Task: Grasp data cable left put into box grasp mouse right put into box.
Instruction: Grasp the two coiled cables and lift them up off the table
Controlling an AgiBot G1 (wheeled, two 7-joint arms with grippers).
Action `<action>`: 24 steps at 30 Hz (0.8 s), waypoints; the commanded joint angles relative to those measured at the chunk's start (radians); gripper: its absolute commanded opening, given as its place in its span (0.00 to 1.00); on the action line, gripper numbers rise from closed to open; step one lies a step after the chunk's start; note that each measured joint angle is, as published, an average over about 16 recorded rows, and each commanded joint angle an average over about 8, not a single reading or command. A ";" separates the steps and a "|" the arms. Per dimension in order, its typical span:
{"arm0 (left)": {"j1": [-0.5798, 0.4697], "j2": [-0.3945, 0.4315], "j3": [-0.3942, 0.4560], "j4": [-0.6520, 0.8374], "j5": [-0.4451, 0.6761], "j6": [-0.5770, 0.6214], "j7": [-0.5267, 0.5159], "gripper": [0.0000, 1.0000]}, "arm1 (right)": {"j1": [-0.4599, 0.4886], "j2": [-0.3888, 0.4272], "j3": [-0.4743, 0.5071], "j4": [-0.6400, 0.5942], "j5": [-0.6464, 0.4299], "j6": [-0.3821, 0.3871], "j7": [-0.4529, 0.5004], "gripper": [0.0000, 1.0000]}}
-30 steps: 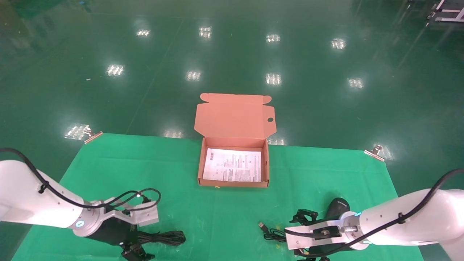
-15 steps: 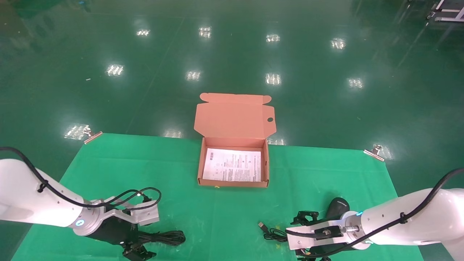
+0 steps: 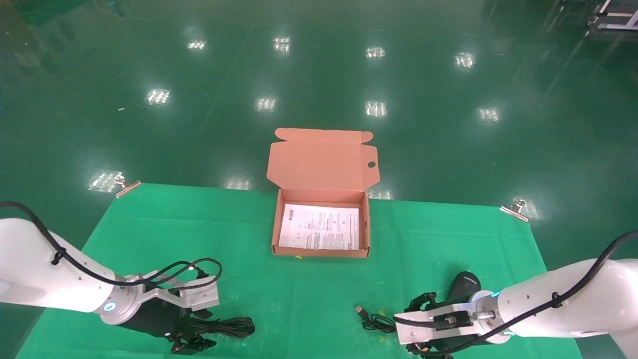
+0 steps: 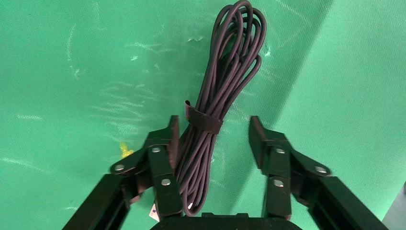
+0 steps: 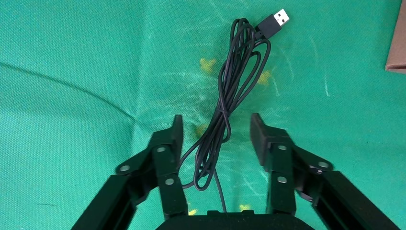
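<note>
Left gripper (image 4: 213, 136), fingers spread, straddles the data cable (image 4: 225, 86) near the cloth's (image 3: 149, 224) front-left corner; you close squarely across the strap (image 4: 203, 120) before lifting toward the box (image 3: 367, 227).

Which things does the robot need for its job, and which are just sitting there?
For the job:
data cable, between the open left tool
mouse, its cord between the open right tool
box

Just there:
green cloth
metal clips at the cloth corners
</note>
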 commanded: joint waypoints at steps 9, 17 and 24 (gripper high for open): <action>0.000 -0.001 0.001 -0.003 0.001 0.001 -0.001 0.00 | 0.000 0.001 0.000 0.002 0.000 -0.001 -0.001 0.00; 0.000 -0.001 0.000 -0.003 0.000 0.001 -0.001 0.00 | 0.000 0.001 0.000 0.002 0.000 -0.001 -0.001 0.00; -0.009 -0.006 0.000 -0.014 0.003 -0.001 0.004 0.00 | 0.013 0.010 0.008 0.004 0.005 -0.006 0.012 0.00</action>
